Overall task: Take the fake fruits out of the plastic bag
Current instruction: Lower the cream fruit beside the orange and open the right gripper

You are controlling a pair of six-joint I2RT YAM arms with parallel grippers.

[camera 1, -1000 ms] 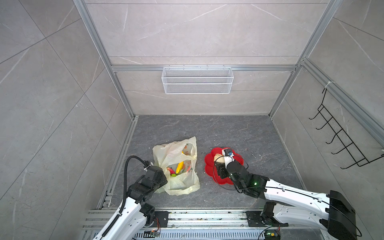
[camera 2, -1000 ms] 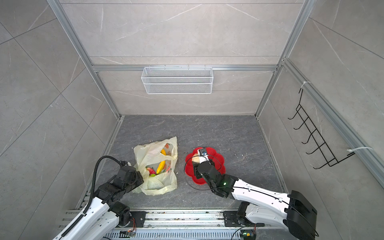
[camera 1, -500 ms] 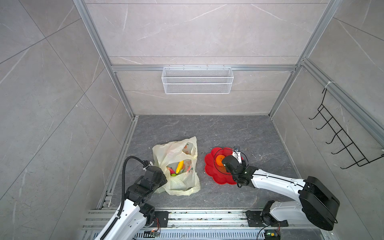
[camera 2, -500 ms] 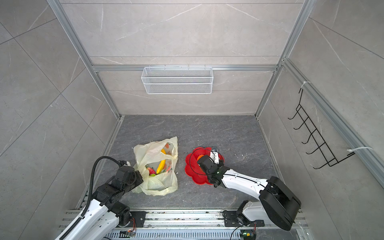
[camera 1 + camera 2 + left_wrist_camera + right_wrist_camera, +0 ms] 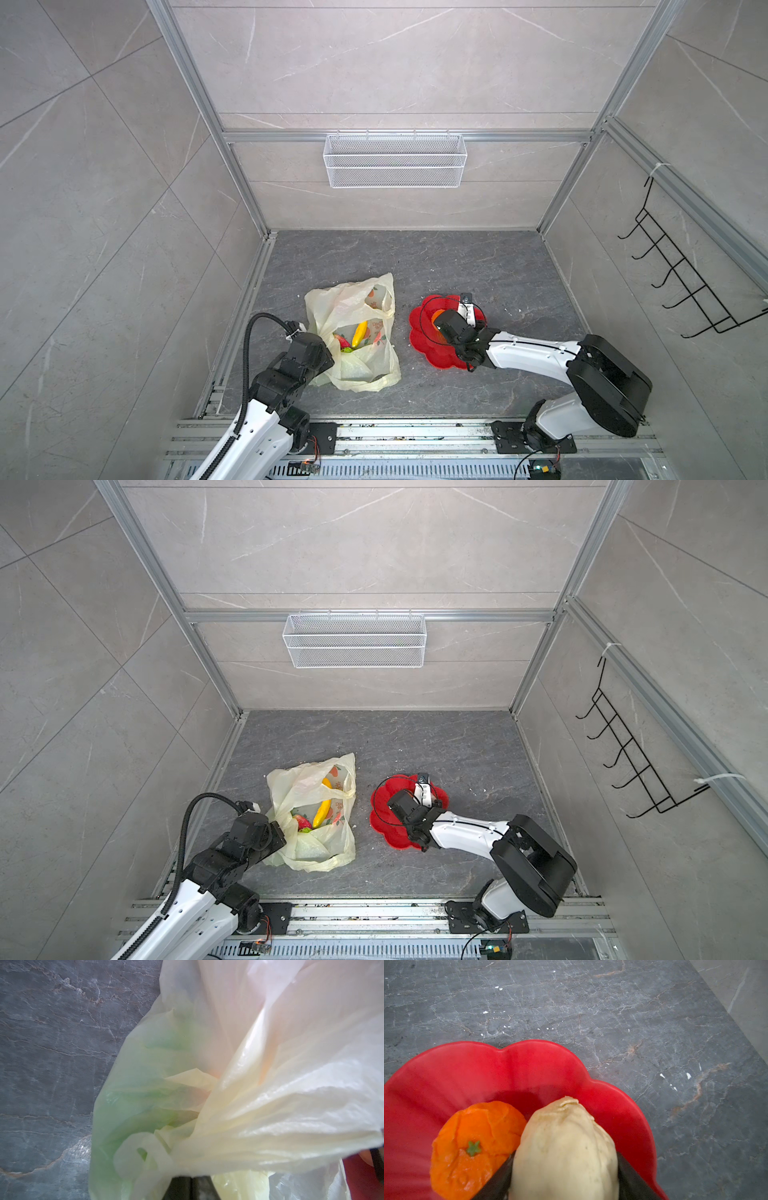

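My left fingers (image 5: 179, 1188) are pressed together on a gathered fold of the thin, translucent pale-yellow plastic bag (image 5: 353, 291), at its near left edge. The bag lies on the dark grey stone-pattern tabletop (image 5: 457, 266), left of the red flower-shaped plate (image 5: 422, 349), with its mouth open upward. Inside it I see a yellow plastic banana (image 5: 360, 333), a red fruit (image 5: 341, 341) just beside it and something green (image 5: 347, 350) at the near side.

My right fingers (image 5: 496, 1180) stand on both sides of the beige plastic peach (image 5: 564, 1151) and pinch it over the plate, just beside the orange plastic fruit (image 5: 475, 1147) lying there. I cannot tell if the peach already rests on the plate.

I judge the bag to be very light, soft and slippery. It will fold under a push, so a pinch on a bunched edge or on a handle is the best hold for keeping the mouth open. The fruits look hollow, light and glossy. The round ones can roll or slip out, so I would take them across the widest part, and the banana across its middle.
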